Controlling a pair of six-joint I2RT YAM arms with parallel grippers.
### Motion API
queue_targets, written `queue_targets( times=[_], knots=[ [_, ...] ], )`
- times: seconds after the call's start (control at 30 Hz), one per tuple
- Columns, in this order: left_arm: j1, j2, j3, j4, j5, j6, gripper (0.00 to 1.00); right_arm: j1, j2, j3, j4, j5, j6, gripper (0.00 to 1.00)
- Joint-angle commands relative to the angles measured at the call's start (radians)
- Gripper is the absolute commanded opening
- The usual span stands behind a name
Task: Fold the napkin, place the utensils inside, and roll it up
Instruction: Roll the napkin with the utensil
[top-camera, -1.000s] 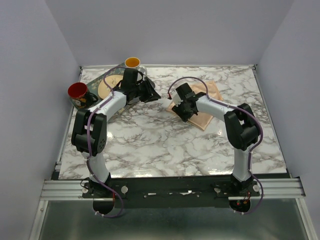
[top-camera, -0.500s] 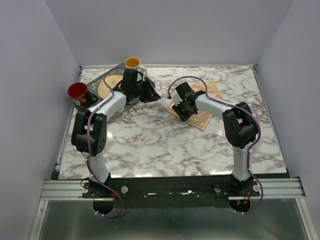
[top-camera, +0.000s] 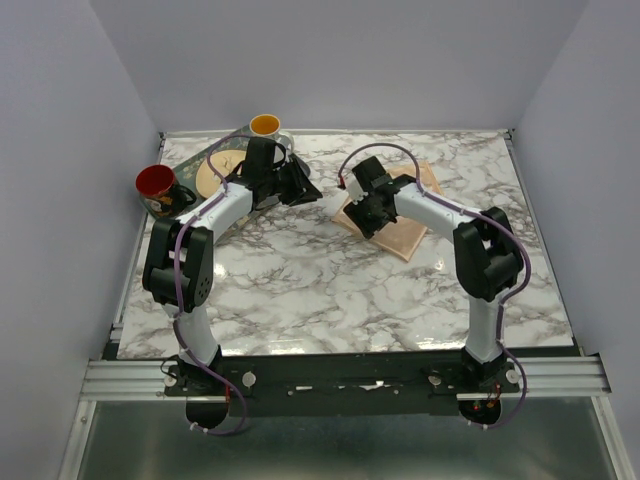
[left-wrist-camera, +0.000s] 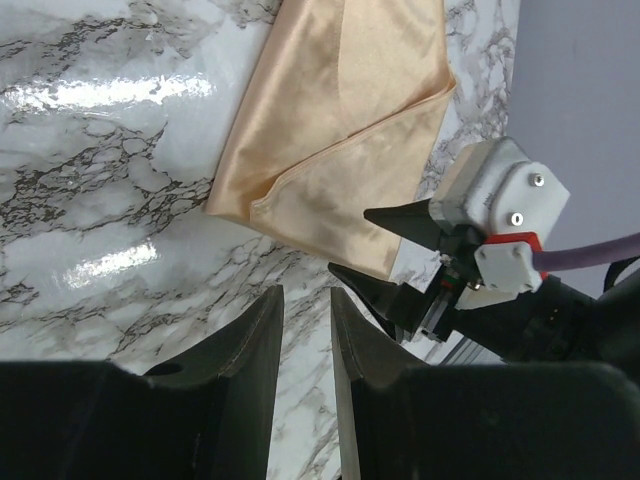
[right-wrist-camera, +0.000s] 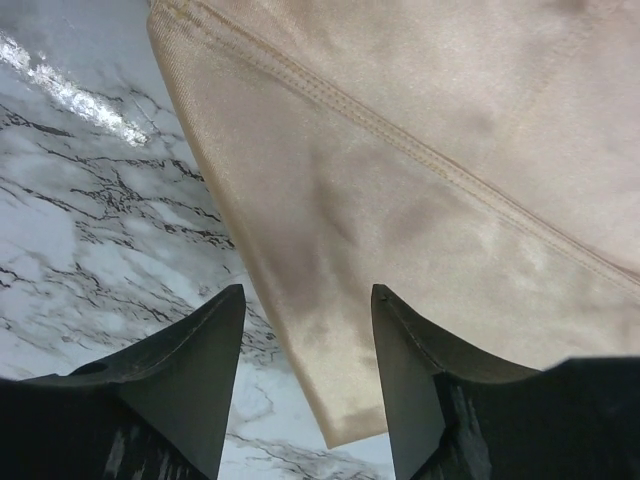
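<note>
The peach-tan napkin (top-camera: 410, 225) lies folded on the marble table (top-camera: 300, 280), right of centre. In the right wrist view its hemmed corner (right-wrist-camera: 420, 170) sits just beyond my right gripper (right-wrist-camera: 308, 300), which is open and low over the cloth's near-left edge with nothing held. The left wrist view shows the same napkin (left-wrist-camera: 340, 120) and the right gripper (left-wrist-camera: 350, 242) with its fingers spread at the cloth's edge. My left gripper (left-wrist-camera: 305, 300) hovers over bare marble left of the napkin, jaws a little apart and empty. I cannot make out the utensils.
A round cream plate (top-camera: 212, 175) sits at the back left, partly under the left arm. A red mug (top-camera: 157, 183) stands at the left edge and a yellow-lined mug (top-camera: 265, 125) at the back. Grey walls close in the table.
The right gripper has shifted slightly towards the far side along the napkin's left edge, and its jaws narrowed and widened again. The left arm has not moved.
</note>
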Motion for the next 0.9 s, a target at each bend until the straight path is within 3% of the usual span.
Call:
queue_targets(
  times=[0.0, 0.2, 0.5, 0.6, 0.7, 0.73, 0.83, 0.87],
  knots=[
    [0.007, -0.006, -0.007, 0.030, 0.030, -0.014, 0.34, 0.003, -0.030, 0.012, -0.031, 0.046, -0.018, 0.63],
    [0.004, -0.012, -0.015, 0.030, 0.036, -0.014, 0.34, -0.002, 0.004, 0.009, -0.019, 0.037, -0.021, 0.68],
    [-0.058, -0.020, -0.096, 0.066, 0.033, -0.031, 0.31, -0.066, -0.071, -0.022, 0.027, -0.116, 0.177, 0.65],
    [-0.104, 0.001, -0.078, 0.072, 0.032, -0.042, 0.27, -0.103, -0.094, -0.052, 0.043, -0.158, 0.229, 0.57],
    [-0.154, 0.027, -0.053, 0.082, 0.030, -0.057, 0.24, -0.146, -0.086, -0.066, 0.053, -0.202, 0.241, 0.38],
    [-0.164, 0.035, -0.052, 0.089, 0.030, -0.074, 0.24, -0.157, -0.082, -0.069, 0.057, -0.218, 0.270, 0.24],
    [-0.200, 0.057, -0.044, 0.097, 0.020, -0.081, 0.21, -0.171, -0.043, -0.046, 0.041, -0.236, 0.258, 0.07],
    [-0.207, 0.061, -0.044, 0.097, 0.016, -0.081, 0.20, -0.171, -0.031, -0.043, 0.040, -0.238, 0.257, 0.06]
  ],
)
